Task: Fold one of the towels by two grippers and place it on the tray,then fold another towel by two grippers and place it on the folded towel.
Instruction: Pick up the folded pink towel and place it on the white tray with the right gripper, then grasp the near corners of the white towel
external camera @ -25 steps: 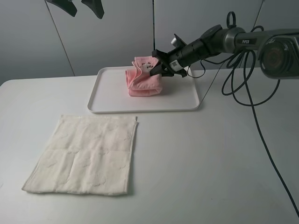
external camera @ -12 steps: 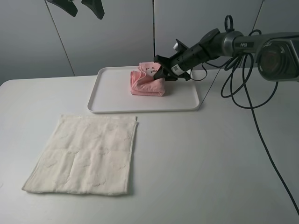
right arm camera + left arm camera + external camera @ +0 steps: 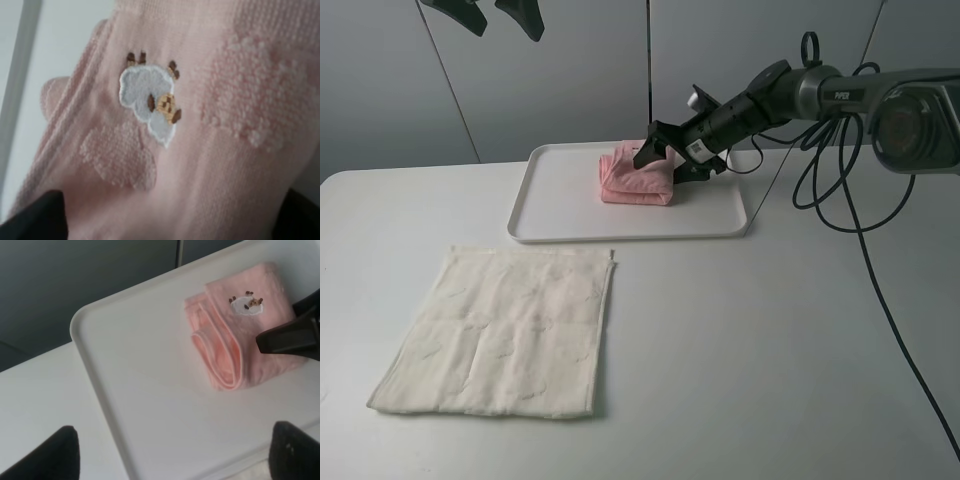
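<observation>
1. Right, the pink towel (image 3: 638,180) lies folded on the tray (image 3: 560,215), toward its far edge and right of its middle, with its embroidered mark (image 3: 152,102) facing up.
2. The right gripper (image 3: 658,168) sits over it with its fingers spread wide. They straddle the bundle and pinch nothing that I can see.
3. My worry is that if I back out low, a fingertip may snag the terry. That could drag the top layer open or shove the bundle toward the tray's right rim.
4. The layers on the towel's open side look loose and puffy. I judge they could spring apart and make a poor base for stacking.
5. The left gripper (image 3: 172,460) hangs high above the tray, fully open and empty.
6. The cream towel (image 3: 505,330) lies flat and unfolded at the front left of the worktop (image 3: 770,330), just short of the tray's near edge.
</observation>
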